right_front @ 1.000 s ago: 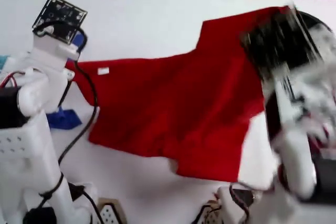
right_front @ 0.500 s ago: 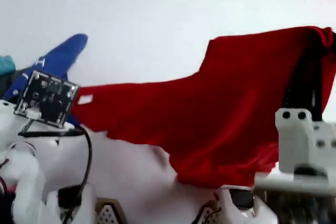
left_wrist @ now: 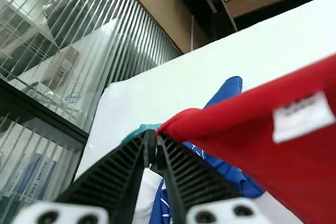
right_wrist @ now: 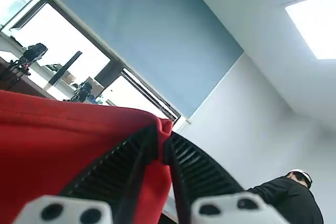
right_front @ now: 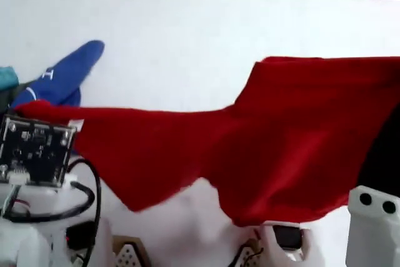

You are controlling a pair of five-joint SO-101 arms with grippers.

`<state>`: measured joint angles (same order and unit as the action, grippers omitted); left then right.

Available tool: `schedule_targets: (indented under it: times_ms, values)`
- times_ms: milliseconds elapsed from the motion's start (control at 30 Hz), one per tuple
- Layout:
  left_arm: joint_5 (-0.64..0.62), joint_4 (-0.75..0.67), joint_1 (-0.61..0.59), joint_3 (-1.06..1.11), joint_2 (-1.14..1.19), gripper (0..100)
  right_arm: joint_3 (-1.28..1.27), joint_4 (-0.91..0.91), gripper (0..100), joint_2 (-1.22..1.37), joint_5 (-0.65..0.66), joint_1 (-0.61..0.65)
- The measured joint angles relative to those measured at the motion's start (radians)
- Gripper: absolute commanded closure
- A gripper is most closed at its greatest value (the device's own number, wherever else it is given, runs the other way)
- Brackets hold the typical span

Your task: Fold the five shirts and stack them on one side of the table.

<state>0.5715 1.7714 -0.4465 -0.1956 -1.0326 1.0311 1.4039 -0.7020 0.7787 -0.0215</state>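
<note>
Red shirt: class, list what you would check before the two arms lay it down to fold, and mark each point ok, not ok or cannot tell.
1. Hold of the left gripper on a corner of the red shirt: shut on it, ok.
2. Hold of the right gripper on the cloth's edge: shut on it, ok.
3. Cloth spread between the two holds: ok.
4. Bare table beyond the cloth to lay it on: ok.
5. The blue shirt out of the way: not ok, the held corner overlaps it in the high view.
6. Lower edge lifted off the table: cannot tell.
</note>
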Motion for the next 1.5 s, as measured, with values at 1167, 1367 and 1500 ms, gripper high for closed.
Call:
schedule_targets:
  times_ms: [1167, 1367, 1500]
  values:
    - [0.003, -0.262, 0.295, -0.196, 0.967, 98, -0.453, -0.311, 97.8, 0.519, -0.021, -0.003]
    - [0.000, -0.222, 0.296, -0.470, 1.272, 98, -0.454, -0.416, 97.8, 0.732, -0.021, -0.046]
    - [0.000, -0.124, 0.298, -0.637, 1.433, 98, -0.459, -0.402, 97.7, 0.807, -0.025, -0.068]
